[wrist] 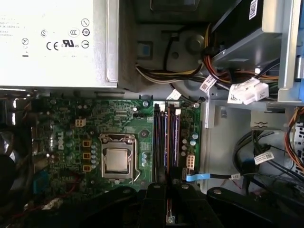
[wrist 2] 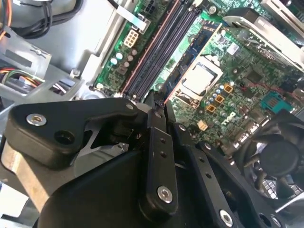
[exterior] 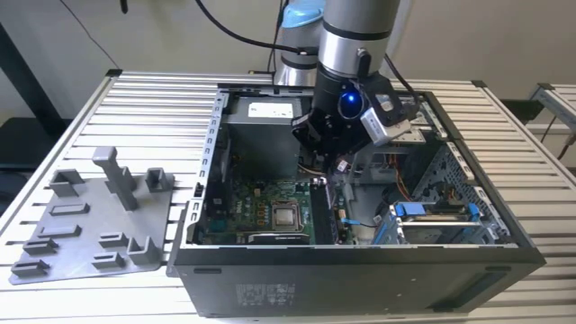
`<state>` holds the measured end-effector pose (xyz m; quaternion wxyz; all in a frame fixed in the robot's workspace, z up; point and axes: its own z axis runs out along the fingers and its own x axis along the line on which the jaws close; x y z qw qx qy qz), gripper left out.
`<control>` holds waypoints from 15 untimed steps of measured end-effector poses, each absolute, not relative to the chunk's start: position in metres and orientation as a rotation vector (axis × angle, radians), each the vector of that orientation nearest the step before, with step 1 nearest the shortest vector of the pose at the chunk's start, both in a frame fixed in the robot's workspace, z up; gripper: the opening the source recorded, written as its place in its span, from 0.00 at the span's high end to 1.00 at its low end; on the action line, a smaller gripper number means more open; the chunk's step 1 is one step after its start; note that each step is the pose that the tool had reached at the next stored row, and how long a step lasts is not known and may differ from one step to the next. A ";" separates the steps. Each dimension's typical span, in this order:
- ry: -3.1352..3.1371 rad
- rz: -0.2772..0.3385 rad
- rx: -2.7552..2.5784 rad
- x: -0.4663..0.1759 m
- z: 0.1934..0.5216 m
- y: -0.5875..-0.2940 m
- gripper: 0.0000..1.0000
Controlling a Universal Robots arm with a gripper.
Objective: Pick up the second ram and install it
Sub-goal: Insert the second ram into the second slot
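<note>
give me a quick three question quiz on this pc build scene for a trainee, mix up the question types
1. True or false: the gripper hangs inside the open computer case, over the memory slots.
2. Where is the grey holder plate? A) on the table, at the exterior view's left of the case; B) inside the case; C) on the floor.
3. Fill in: the square metal-topped part on the motherboard, beside the memory slots, is the ____.
Key: 1 true; 2 A; 3 processor.
</note>
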<state>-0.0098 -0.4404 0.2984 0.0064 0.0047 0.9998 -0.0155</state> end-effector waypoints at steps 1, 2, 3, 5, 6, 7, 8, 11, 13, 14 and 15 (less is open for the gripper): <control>3.128 -0.049 0.015 -0.010 0.297 -0.440 0.86; 3.128 -0.049 0.016 -0.010 0.295 -0.441 0.86; 3.128 -0.048 0.017 -0.010 0.293 -0.442 0.86; 3.128 -0.049 0.019 -0.010 0.289 -0.442 0.86; 3.128 -0.049 0.019 -0.010 0.287 -0.442 0.86; 3.128 -0.049 0.019 -0.011 0.286 -0.442 0.86; 3.128 -0.049 0.019 -0.011 0.284 -0.442 0.86; 3.129 -0.049 0.019 -0.011 0.279 -0.442 0.86; 3.130 -0.049 0.019 -0.011 0.279 -0.442 0.86; 3.131 -0.050 0.019 -0.011 0.279 -0.442 0.86; 3.131 -0.050 0.019 -0.011 0.279 -0.442 0.86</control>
